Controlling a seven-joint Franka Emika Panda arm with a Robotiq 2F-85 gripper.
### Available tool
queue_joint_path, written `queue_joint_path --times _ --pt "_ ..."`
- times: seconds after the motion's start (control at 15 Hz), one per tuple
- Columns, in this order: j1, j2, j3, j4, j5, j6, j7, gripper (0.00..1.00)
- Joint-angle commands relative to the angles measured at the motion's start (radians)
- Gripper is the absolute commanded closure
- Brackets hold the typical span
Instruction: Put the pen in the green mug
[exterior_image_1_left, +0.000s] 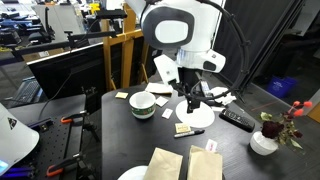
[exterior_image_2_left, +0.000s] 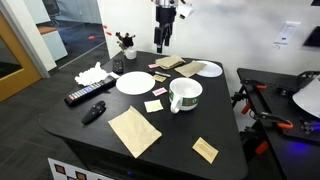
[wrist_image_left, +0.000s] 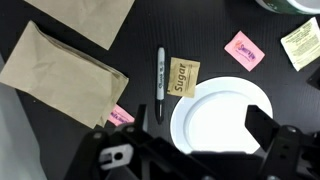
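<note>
The pen (wrist_image_left: 158, 85) lies flat on the black bench (wrist_image_left: 205, 30), between a brown paper bag (wrist_image_left: 60, 80) and a sugar packet (wrist_image_left: 183, 76), near the white plate (wrist_image_left: 215, 120). The jaws hover above, spread wide and empty. Best to centre them over the barrel's middle, closing across it, then descend straight, clear of packet and plate. The green mug (exterior_image_2_left: 185, 95) stands apart.
</note>
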Motion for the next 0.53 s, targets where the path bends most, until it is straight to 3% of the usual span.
queue_joint_path --times 0.0,0.47 --pt "-0.004 0.000 0.004 0.001 -0.003 -0.002 0.002 0.00" --pt "-0.009 0.018 0.008 0.019 0.008 -0.009 -0.001 0.00"
